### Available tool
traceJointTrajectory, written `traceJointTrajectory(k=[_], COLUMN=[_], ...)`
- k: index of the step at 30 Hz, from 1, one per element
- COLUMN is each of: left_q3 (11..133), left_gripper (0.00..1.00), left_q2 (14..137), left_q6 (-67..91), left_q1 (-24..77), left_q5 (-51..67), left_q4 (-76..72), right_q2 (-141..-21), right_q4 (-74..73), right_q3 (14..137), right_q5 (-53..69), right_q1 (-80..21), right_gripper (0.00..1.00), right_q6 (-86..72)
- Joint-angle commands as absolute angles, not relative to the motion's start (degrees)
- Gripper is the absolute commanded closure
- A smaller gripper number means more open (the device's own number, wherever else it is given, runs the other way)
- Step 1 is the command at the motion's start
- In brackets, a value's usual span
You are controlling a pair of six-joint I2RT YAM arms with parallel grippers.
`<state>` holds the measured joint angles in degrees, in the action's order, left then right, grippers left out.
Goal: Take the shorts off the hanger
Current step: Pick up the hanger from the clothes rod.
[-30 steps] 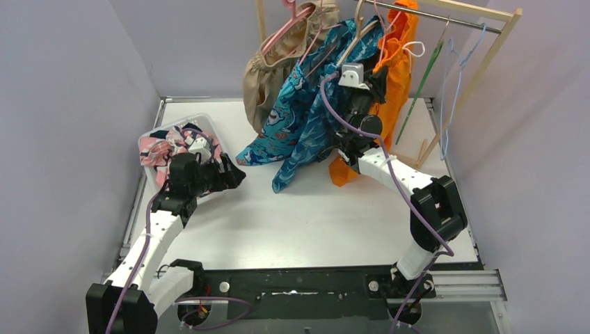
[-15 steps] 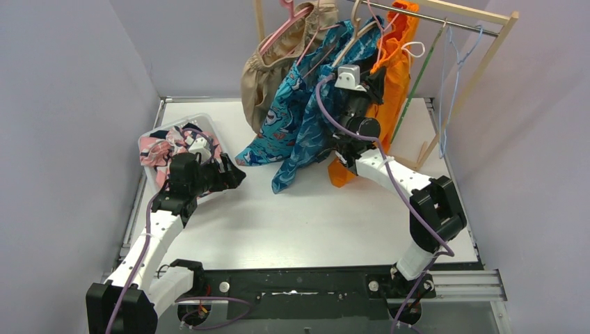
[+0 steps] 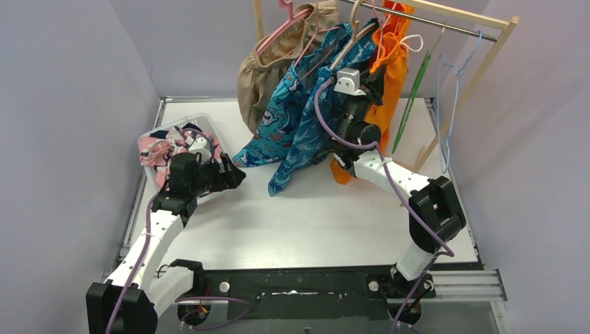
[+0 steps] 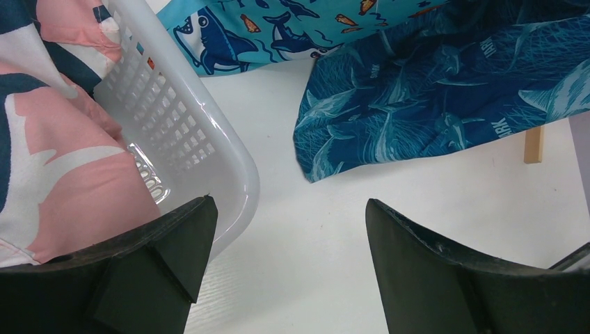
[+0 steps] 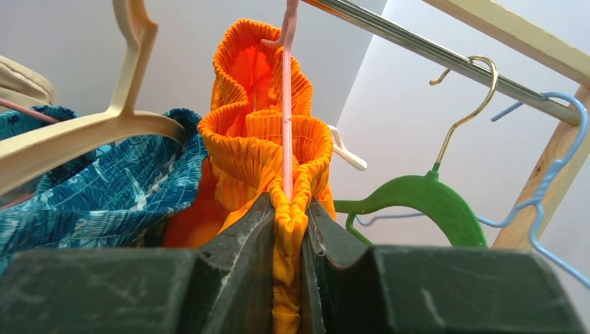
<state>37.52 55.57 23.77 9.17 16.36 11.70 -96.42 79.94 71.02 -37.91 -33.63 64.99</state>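
right wrist view: the right gripper [image 5: 286, 209] is clenched on the orange shorts [image 5: 254, 149] — its two fingers [image 5: 243, 236] pinch a fold of the gathered waistband, with the thin pink hanger [image 5: 286, 104] rising from between them to the metal rail [image 5: 417, 45] above. left of the gripper hang the dark blue print shorts [image 5: 104, 198] on a cream hanger [image 5: 83, 136]; to its right, a green hanger [image 5: 424, 202] and a blue wire hanger [image 5: 553, 167] hang from the same rail. left wrist view: the left gripper [image 4: 289, 216] is released, jaws wide above the white surface [image 4: 299, 278] — a white basket [image 4: 209, 160] holding pink shark-print shorts [image 4: 69, 174] sits just beside its left finger, and the turquoise shorts [image 4: 278, 28] and the dark blue pair hang ahead of it.
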Motion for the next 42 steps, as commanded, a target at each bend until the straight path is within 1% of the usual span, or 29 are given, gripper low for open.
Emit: traceJointTrajectory(k=[1,4,8,15,20,26,30,35,40,42], left_q3=[38.1,38.1,38.1,38.2,38.3,38.5,40.7,44.3,47.0,47.6], left_gripper=[0.21,0.21,0.21,0.21,0.21,0.21,0.21,0.21,0.21,0.21], left_q2=[55.4,55.4,55.1,55.2,55.0,54.6,54.1,53.6,53.5,53.2], left_q6=[24.0,23.9,23.9,23.9,23.9,24.9,25.8,28.2,29.9,30.6], left_q1=[9.1,9.1,9.1,9.2,9.2,9.1,9.1,9.1,9.2,9.2], left_q5=[17.4,17.2,16.7,16.7,16.6,17.2,17.6,19.0,20.9,21.7], left_q4=[7.6,7.7,8.2,8.3,8.8,9.5,11.1,12.1,12.7,12.8], right_q2=[-94.4,-92.7,-88.8,-82.7,-78.7,-74.7,-70.8,-62.8,-54.2,-51.7], right_q4=[86.5,84.0,79.6,82.9,78.7,82.8,77.4,73.3,54.9,51.9], right_q3=[70.0,70.0,67.6,62.8,61.1,57.2,55.7,51.9,48.6,47.5], right_q5=[-34.1,-36.8,-43.4,-59.3,-70.5,-80.6,-85.9,-91.3,-92.6,-92.5], right_q1=[-36.0,-39.0,-43.4,-54.1,-61.9,-67.9,-71.9,-77.8,-84.5,-86.8], right_gripper=[1.00,1.00,1.00,1.00,1.00,1.00,1.00,1.00,1.00,1.00], right_q6=[63.8,64.2,62.8,67.2,64.8,67.2,64.4,56.9,41.2,37.9])
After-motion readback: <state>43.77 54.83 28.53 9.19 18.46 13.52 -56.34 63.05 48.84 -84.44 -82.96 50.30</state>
